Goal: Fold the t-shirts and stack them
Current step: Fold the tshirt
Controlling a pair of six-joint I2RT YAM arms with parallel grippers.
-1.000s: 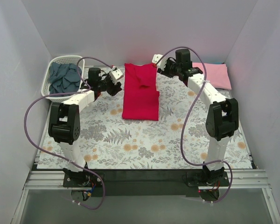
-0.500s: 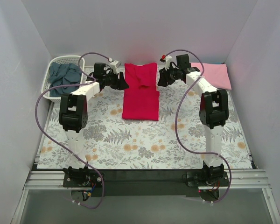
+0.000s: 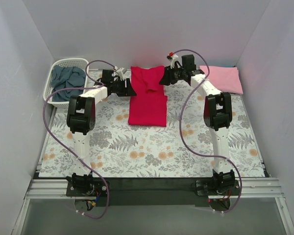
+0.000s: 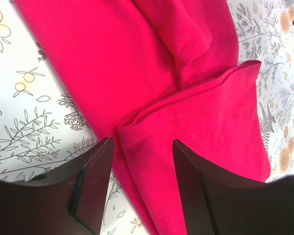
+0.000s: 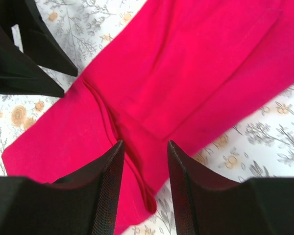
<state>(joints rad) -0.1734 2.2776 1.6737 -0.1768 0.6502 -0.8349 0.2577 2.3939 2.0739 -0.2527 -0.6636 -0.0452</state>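
Observation:
The bright red t-shirt (image 3: 148, 95) lies folded into a long strip at the back middle of the floral cloth (image 3: 152, 147). My left gripper (image 3: 131, 88) is open at the shirt's left edge, its jaws astride the edge in the left wrist view (image 4: 142, 147). My right gripper (image 3: 163, 80) is open at the shirt's right edge, jaws astride a fold of the red shirt (image 5: 186, 73). The light pink t-shirt (image 3: 223, 78) lies folded at the back right. The dark slate-blue t-shirt (image 3: 68, 81) is bunched in the white basket (image 3: 56, 68).
The white lattice basket stands at the back left corner. White walls close in the back and both sides. The left gripper's black fingers (image 5: 34, 54) show in the right wrist view.
Both arms have stretched toward the back and closed in on the red shirt, the left gripper from the left, the right from the right. The shirt has not moved.

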